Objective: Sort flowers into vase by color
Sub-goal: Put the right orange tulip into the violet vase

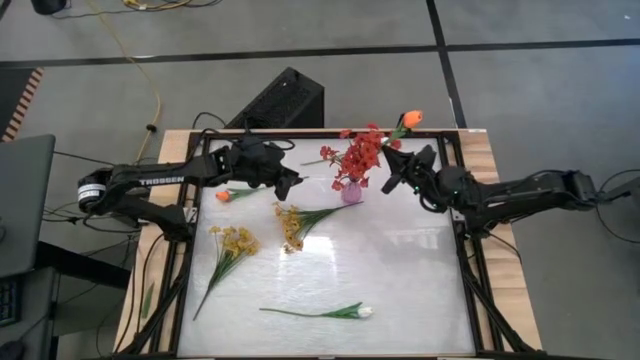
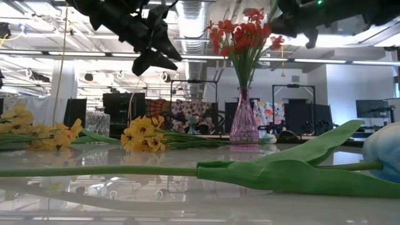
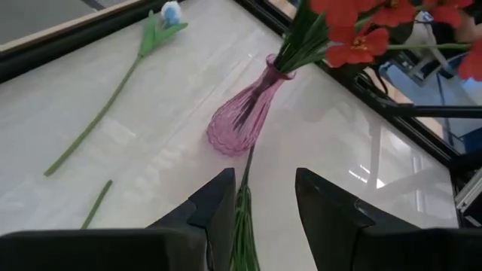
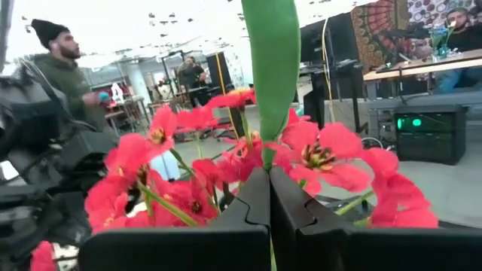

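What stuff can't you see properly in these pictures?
- Right wrist view: the vase is hidden behind the red flowers and the right gripper.
- Low view: the white flower is cut off by the picture's edge.
- Left wrist view: the stem between the left gripper's fingers runs out of frame, its bloom unseen.

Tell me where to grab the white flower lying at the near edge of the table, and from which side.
Grip the white flower at mid-stem, coming straight down from above. It lies flat and apart from the yellow sprays, its thin stem running across the table with the bud at its right end. Fingers should straddle the stem crosswise, clear of the leaf near the bud. The left gripper is open and probably closer to that stem.
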Available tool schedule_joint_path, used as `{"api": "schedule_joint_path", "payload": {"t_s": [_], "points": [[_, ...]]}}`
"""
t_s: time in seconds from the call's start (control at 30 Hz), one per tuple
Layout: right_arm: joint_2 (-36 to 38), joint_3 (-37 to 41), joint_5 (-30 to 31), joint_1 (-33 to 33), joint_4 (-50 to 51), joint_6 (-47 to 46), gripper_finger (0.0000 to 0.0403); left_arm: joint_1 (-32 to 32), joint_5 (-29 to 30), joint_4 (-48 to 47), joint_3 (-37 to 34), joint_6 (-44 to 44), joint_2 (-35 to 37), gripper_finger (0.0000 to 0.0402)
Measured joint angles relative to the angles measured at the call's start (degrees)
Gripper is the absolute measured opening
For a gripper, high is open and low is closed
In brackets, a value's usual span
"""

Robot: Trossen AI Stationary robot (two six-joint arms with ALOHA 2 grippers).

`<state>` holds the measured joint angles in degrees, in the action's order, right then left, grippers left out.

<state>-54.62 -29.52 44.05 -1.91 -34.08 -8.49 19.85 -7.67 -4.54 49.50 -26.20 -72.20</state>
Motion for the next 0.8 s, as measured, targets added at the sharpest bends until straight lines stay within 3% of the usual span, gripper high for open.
{"api": "schedule_joint_path", "payload": {"t_s": [0.6,0.8], "points": [[-4.56,-0.09,-0.44,1.94,-5.09,3.92,0.0018,-0.56,0.04,-0.25,0.00,2.09,-0.01,0.0128],[-4.51,-0.09,-0.44,3.05,-8.17,6.86,0.0018,-3.98,1.04,2.52,-0.02,7.39,-6.11,0.0128]]}}
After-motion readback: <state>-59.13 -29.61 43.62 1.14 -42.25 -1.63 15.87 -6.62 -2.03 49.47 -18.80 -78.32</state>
